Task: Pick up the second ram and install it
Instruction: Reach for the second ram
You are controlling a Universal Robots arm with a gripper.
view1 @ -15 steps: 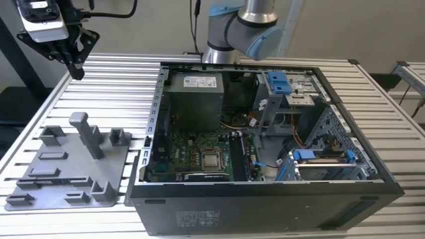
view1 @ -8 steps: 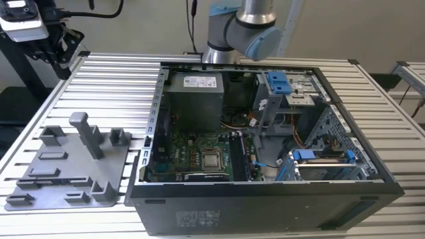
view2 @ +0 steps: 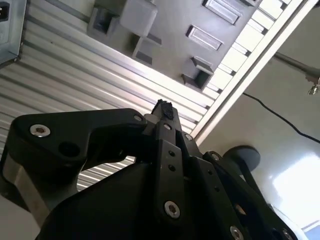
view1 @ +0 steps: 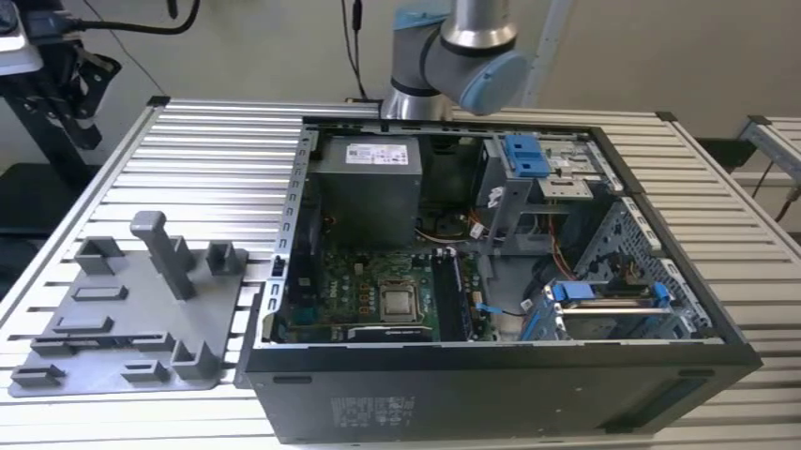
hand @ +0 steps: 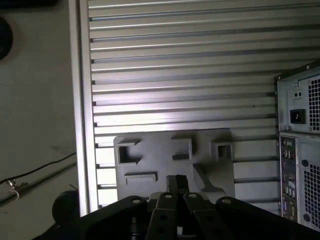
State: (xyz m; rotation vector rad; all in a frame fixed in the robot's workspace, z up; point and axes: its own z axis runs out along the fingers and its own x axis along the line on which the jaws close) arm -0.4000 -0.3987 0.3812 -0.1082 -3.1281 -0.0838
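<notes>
1. First wrist view puts my tool [hand: 178, 184] high above the tabletop [hand: 175, 75]. Its jaws are drawn narrow, with nothing between them that I can make out.
2. Where the second ram lies I cannot tell, nor its long axis. The fixture plate [hand: 160, 162] sits straight ahead of the tool, and the computer case [hand: 300, 150] stands beside the plate.
3. Count: one tool, one fixture plate, one computer case.

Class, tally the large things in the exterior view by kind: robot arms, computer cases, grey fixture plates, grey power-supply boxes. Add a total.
Robot arm: 1
Computer case: 1
Fixture plate: 1
Power-supply box: 1
Total: 4
</notes>
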